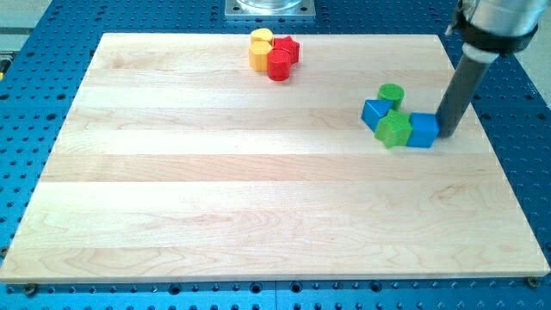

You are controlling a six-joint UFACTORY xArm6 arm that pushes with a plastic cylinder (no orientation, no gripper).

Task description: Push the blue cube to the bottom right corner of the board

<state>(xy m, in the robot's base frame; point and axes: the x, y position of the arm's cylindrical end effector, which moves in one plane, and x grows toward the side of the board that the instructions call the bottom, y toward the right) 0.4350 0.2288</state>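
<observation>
The blue cube (423, 131) sits on the wooden board (258, 207) at the view's right, above mid-height. My tip (445, 135) stands right against the cube's right side. A green star-shaped block (394, 129) touches the cube's left side. A blue triangular block (374, 113) lies left of the green star. A green cylinder (391, 95) stands just above them.
At the view's top centre a cluster holds a yellow cylinder (262, 38), a yellow block (258, 57), a red star-shaped block (287, 48) and a red cylinder (279, 65). The board's right edge (495, 146) runs close to my tip. A blue perforated table surrounds the board.
</observation>
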